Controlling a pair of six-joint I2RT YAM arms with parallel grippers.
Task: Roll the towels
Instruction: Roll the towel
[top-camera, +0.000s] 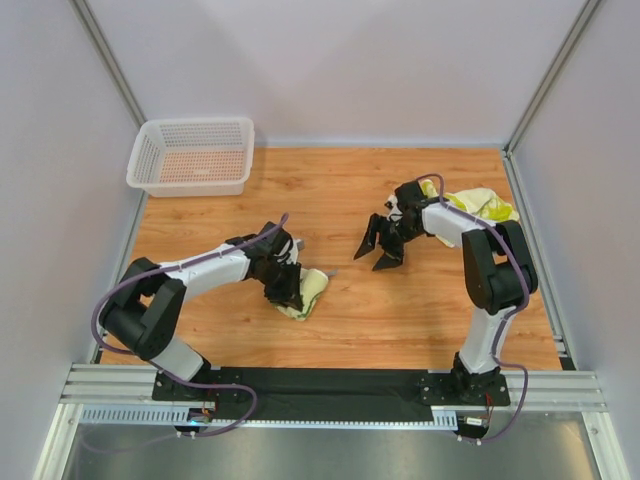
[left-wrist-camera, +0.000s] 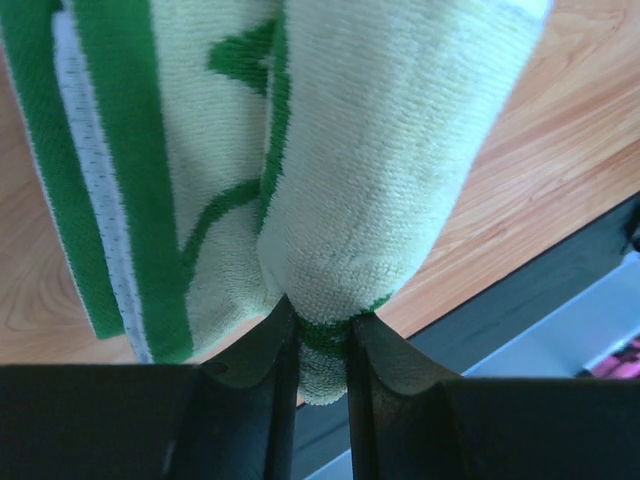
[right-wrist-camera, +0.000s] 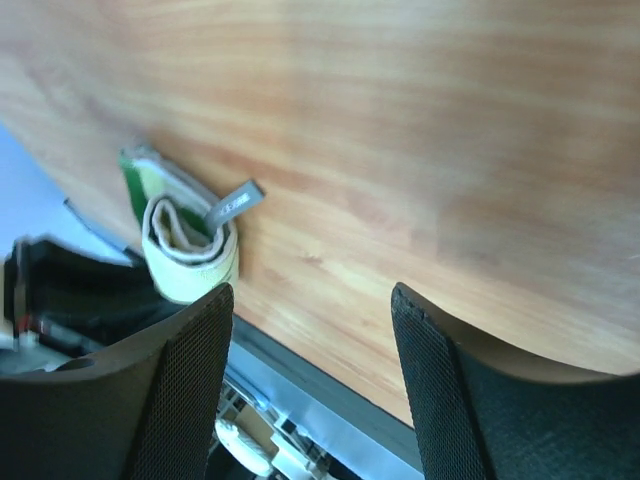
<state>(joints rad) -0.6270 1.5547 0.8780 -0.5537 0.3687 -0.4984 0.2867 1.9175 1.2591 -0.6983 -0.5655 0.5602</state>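
The left gripper (left-wrist-camera: 322, 330) is pinching one rolled towel (top-camera: 314, 288) just left of the table's (top-camera: 400, 320) centre, while the right gripper (top-camera: 377, 254) is hovering empty, jaws spread. An unrolled towel (top-camera: 487, 205) is lying at the right edge, so some of the rolling looks still to be done.

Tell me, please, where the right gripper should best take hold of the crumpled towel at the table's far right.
Probably a raised fold atop the crumpled towel, coming from above: it lies bunched beside the right wall, and the right arm covers its near side. The right gripper is open and empty.
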